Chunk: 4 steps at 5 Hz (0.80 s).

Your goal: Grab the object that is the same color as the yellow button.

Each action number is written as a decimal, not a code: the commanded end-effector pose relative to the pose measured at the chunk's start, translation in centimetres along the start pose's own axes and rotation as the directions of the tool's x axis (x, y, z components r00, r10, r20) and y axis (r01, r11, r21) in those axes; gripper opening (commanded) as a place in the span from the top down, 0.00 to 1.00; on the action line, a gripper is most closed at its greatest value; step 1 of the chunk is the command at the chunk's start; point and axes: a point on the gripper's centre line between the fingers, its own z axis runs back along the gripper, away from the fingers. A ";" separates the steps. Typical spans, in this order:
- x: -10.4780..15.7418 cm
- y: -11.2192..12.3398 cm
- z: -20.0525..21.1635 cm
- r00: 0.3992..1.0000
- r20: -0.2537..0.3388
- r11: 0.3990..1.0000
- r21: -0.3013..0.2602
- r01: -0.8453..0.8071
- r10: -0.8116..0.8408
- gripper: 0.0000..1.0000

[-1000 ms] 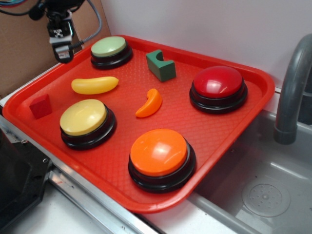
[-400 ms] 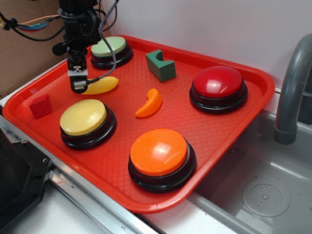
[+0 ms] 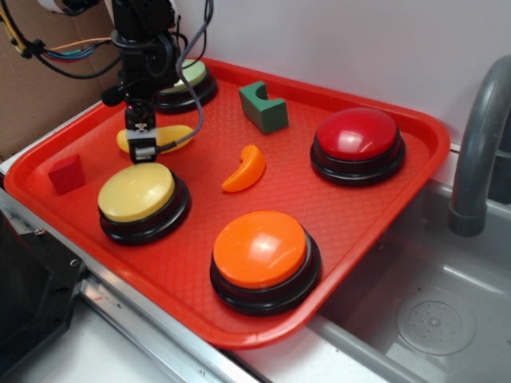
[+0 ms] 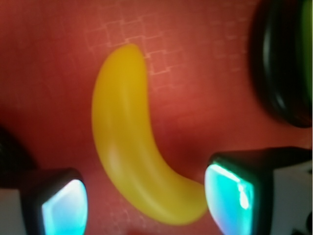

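Note:
The object, a glossy yellow banana toy (image 3: 174, 136), lies on the red tray (image 3: 343, 211) just behind the yellow button (image 3: 136, 191). My gripper (image 3: 144, 150) hangs low over the banana's middle and hides part of it. In the wrist view the banana (image 4: 124, 142) curves down between my two fingers, and the gripper (image 4: 146, 203) is open. The right fingertip (image 4: 230, 196) is almost touching the banana's lower end. The left fingertip (image 4: 63, 205) stands apart from it, with bare tray between.
On the tray also sit a pale-green button (image 3: 194, 77) partly behind the arm, a red button (image 3: 357, 136), an orange button (image 3: 260, 249), an orange wedge (image 3: 246, 169), a green block (image 3: 263, 106) and a red block (image 3: 66, 173). A sink with a grey faucet (image 3: 479, 144) is at right.
The gripper has come almost straight down. It now sits low over the banana, straddling it. The banana has not moved.

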 end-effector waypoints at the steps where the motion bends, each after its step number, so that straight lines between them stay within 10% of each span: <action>1: 1.1 -0.2 -1.0 0.998 0.032 0.999 -0.014 -0.044 0.044 1.00; 4: -1.5 -1.1 2.9 0.960 0.039 0.960 0.018 -0.279 0.278 1.00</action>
